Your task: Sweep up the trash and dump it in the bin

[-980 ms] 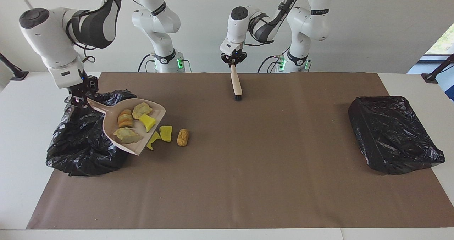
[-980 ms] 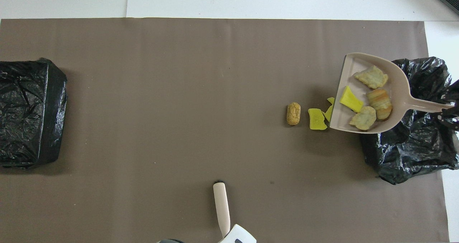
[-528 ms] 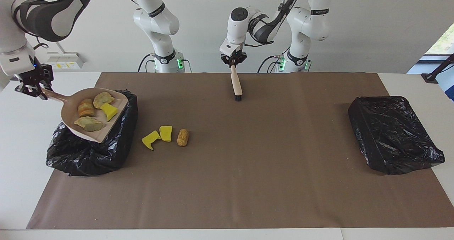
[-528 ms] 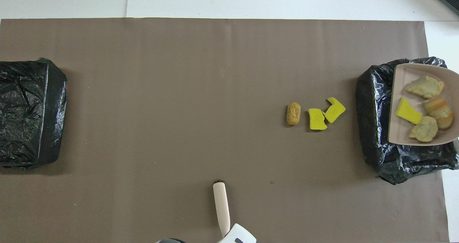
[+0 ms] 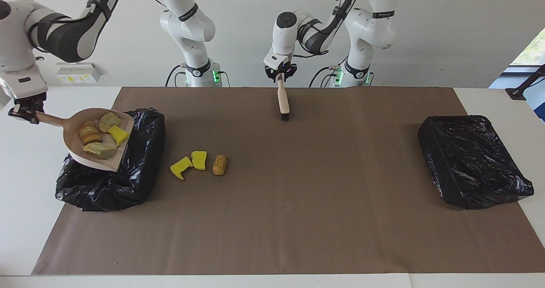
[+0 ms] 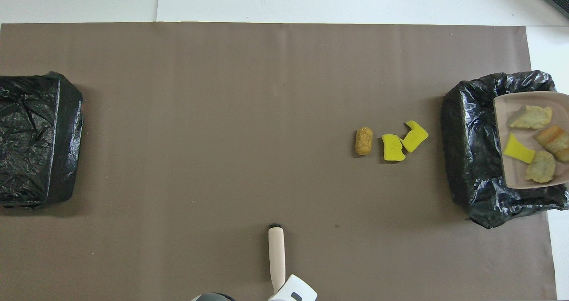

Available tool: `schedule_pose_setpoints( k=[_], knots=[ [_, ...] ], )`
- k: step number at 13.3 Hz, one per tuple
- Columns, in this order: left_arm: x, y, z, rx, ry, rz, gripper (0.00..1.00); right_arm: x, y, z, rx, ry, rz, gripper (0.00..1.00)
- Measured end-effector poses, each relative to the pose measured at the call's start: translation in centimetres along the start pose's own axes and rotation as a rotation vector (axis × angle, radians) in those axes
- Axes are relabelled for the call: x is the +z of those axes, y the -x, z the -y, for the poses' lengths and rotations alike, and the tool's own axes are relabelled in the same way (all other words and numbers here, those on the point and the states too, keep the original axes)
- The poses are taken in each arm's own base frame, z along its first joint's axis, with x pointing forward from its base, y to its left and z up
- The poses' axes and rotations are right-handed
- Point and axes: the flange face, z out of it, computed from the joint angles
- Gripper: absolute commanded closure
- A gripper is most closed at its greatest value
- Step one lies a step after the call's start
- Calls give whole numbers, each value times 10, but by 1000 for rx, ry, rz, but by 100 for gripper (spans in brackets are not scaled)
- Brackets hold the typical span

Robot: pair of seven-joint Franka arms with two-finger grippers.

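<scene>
My right gripper (image 5: 26, 110) is clamped on the handle of the dustpan (image 5: 70, 141), which I hold raised over the black-lined bin (image 5: 127, 181) at the right arm's end of the table, the pan's open lip pointing toward the middle of the bag. The risk, as I judge it, is in the tilt: the pan sits over the bin's outer edge, so if I tip it too fast or skewed, a lump could bounce off the bag's crumpled rim and land on the white table or the brown mat (image 5: 298, 220). The loose liner could also catch the lip and fold inward. Four pieces of trash ride in the pan: a yellow sponge chunk (image 5: 118, 135), an orange-brown banded lump (image 5: 88, 135) and two pale greenish rocky lumps (image 5: 109, 121). Three more lie on the mat beside the bin, toward the table's middle: two yellow sponge bits (image 5: 192, 162) touching each other and a tan lump (image 5: 219, 164) just beside them, so another pass is needed. My left gripper (image 5: 279, 73) is opening to let go of the beige-handled brush (image 5: 282, 101), bristles down near the mat. A second bagged bin (image 5: 472, 160) sits at the left arm's end
</scene>
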Motion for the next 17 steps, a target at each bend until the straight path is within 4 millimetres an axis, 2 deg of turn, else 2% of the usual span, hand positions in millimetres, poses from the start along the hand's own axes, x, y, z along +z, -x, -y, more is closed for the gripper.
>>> schedule_pose_setpoints(
  k=[2, 4, 7, 10, 14, 17],
  knots=[
    [-2, -8, 2, 34, 5, 0, 0, 5, -5, -3, -46, -14, 56, 100],
    [-13, -25, 2, 45, 30, -8, 0, -1, -17, -13, -121, -22, 138, 100],
    [-37, -59, 3, 76, 65, -46, 0, -14, -41, -29, -206, -4, 215, 100],
    [-59, -97, 9, 106, 13, -113, 0, -18, -45, -33, -242, -6, 263, 100],
    [-112, -157, 23, 135, 22, -152, 0, -35, -75, -48, -319, 7, 359, 100],
    [-165, -203, 54, 175, 36, -168, 0, -38, -75, -49, -347, -2, 415, 100]
  ],
)
